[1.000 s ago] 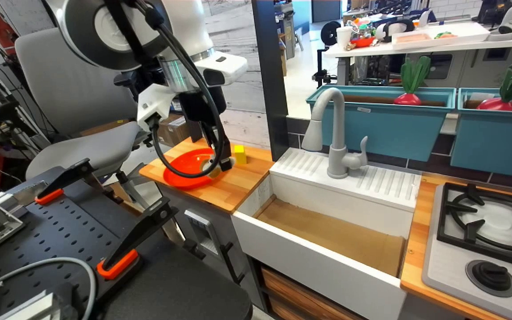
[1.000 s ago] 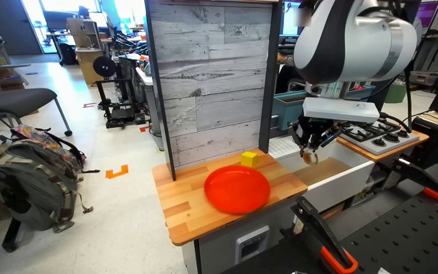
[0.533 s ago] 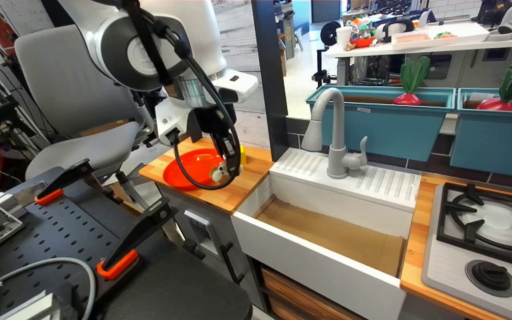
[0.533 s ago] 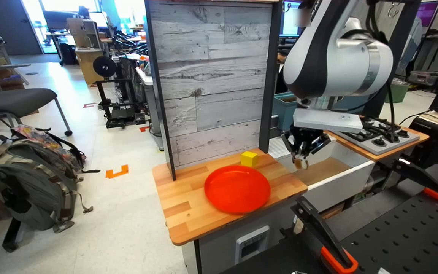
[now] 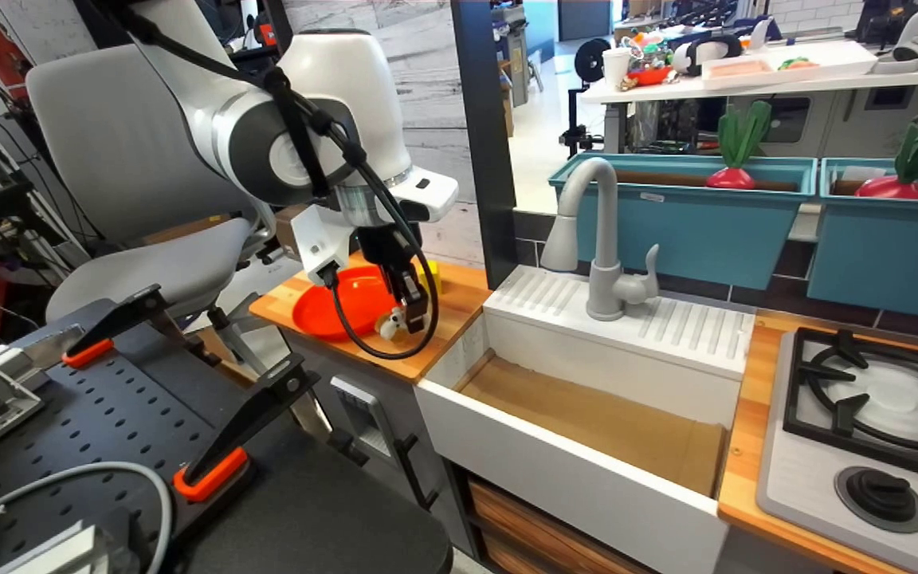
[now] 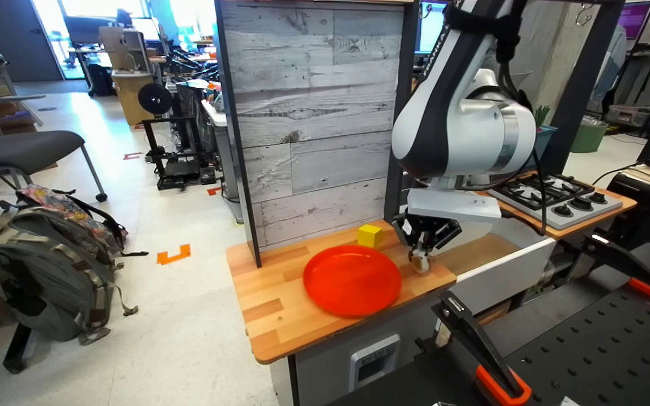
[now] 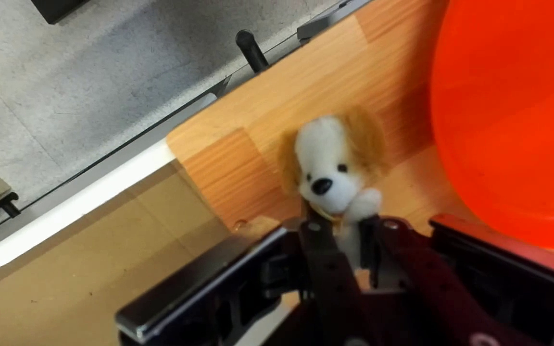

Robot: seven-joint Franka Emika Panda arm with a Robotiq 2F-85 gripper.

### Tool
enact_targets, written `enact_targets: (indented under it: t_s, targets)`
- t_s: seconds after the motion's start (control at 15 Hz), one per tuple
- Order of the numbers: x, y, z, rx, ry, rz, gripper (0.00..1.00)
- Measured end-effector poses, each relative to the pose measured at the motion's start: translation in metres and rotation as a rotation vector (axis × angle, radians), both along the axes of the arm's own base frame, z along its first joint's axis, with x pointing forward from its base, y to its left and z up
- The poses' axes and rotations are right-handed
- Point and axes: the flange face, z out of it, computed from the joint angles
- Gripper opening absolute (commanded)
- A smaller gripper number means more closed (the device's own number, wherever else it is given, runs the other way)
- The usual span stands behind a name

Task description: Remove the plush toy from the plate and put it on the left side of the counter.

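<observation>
The plush toy (image 7: 325, 158) is a small white dog with tan ears and a black nose. In the wrist view my gripper (image 7: 346, 226) is shut on its body, with its head past the fingertips. In both exterior views my gripper (image 5: 413, 307) (image 6: 420, 252) holds the toy (image 5: 390, 324) (image 6: 421, 264) low over the wooden counter (image 6: 268, 287), between the plate and the sink. Whether it touches the counter I cannot tell. The orange-red plate (image 6: 353, 282) lies on the counter; it shows beside the toy in the wrist view (image 7: 512, 120).
A yellow block (image 6: 370, 235) sits behind the plate near the upright panel (image 6: 313, 129). The white sink (image 5: 570, 478) with a faucet (image 5: 604, 239) adjoins the counter. A stove (image 5: 881, 399) stands beyond it. Black clamps (image 6: 483, 344) are on the dark table by the counter.
The arm has lowered and carried the toy from by the sink to over the counter beside the plate. The toy stays in the gripper. The plate and yellow block have not moved.
</observation>
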Motion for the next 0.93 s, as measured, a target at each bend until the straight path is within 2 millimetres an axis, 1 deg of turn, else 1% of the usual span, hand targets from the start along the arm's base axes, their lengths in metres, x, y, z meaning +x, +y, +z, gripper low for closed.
enact_targets:
  t_s: [0.2,0.27,0.47,0.6,0.67,0.93]
  targets:
    - [0.004,0.006,-0.005,0.008,-0.003,0.005,0.71]
    - [0.006,0.006,-0.005,0.011,-0.006,0.004,0.77]
    - [0.009,0.008,-0.001,0.025,-0.017,-0.001,1.0]
    - [0.009,0.01,0.008,0.026,-0.037,0.006,1.0]
    - [0.005,0.014,0.016,0.027,-0.053,0.019,1.0]
    - [-0.026,0.039,0.055,0.036,-0.085,0.087,1.0]
